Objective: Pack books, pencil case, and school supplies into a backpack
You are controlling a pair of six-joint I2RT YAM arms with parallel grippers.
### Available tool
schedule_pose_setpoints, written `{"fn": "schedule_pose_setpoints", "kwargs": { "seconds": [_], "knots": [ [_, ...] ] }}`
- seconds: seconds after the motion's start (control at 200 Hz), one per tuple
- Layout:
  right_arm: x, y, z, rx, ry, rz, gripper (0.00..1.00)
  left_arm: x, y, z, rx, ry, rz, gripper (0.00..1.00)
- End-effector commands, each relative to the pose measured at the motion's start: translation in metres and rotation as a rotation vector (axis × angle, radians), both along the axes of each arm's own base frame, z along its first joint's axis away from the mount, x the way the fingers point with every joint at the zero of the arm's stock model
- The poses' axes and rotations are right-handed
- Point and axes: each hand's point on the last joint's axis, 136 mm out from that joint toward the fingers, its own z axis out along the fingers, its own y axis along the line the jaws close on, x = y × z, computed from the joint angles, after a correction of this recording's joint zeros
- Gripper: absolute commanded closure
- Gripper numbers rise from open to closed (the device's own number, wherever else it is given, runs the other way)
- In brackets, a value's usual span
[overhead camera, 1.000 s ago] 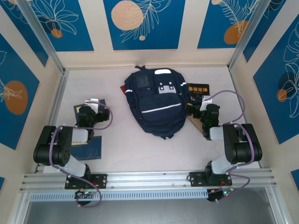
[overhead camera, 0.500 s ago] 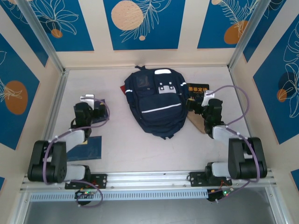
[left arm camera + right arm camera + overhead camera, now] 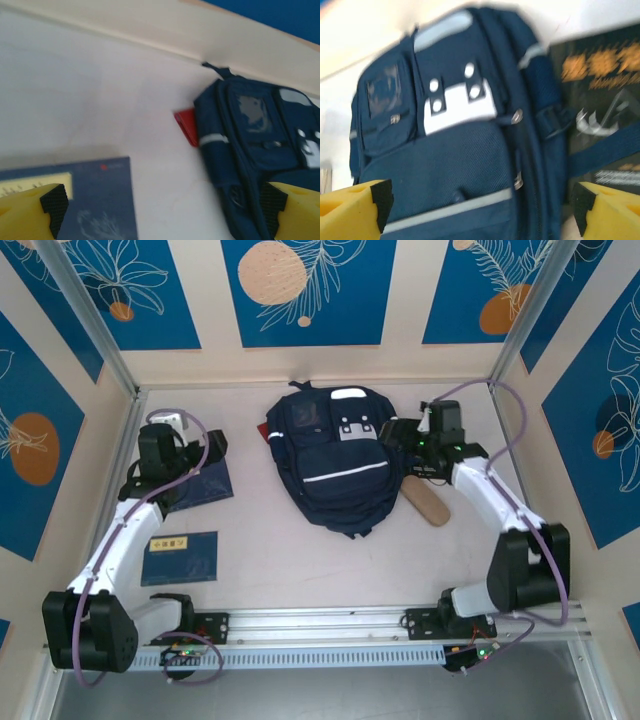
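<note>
Both your arms reached out farther from base than a second ago. Left gripper (image 3: 212, 447) now at far end of dark blue book (image 3: 200, 487), jaws spread wide, holding nothing. Right gripper (image 3: 481, 202) hangs over backpack (image 3: 335, 475), fingers wide apart, nothing pinched. Black book (image 3: 605, 95) lies right beside backpack, strap across it.

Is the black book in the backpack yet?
No, the black book lies flat on the table beside the backpack, with a strap across it.
</note>
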Motion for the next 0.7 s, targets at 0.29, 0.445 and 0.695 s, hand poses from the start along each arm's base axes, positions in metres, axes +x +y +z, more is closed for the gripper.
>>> {"fn": "schedule_pose_setpoints", "kwargs": {
  "seconds": [0.29, 0.445, 0.695],
  "knots": [
    [-0.002, 0.107, -0.098, -0.095, 0.398, 0.115, 0.09, -0.025, -0.037, -0.020, -0.165, 0.184, -0.149, 0.00],
    [-0.028, 0.152, -0.128, -0.095, 0.480, 0.164, 0.10, -0.030, -0.040, -0.025, -0.173, 0.201, -0.164, 0.00],
    [-0.080, 0.252, -0.140, 0.058, 0.575, 0.312, 0.13, -0.029, -0.046, -0.035, -0.191, 0.224, -0.174, 0.00]
  ]
}}
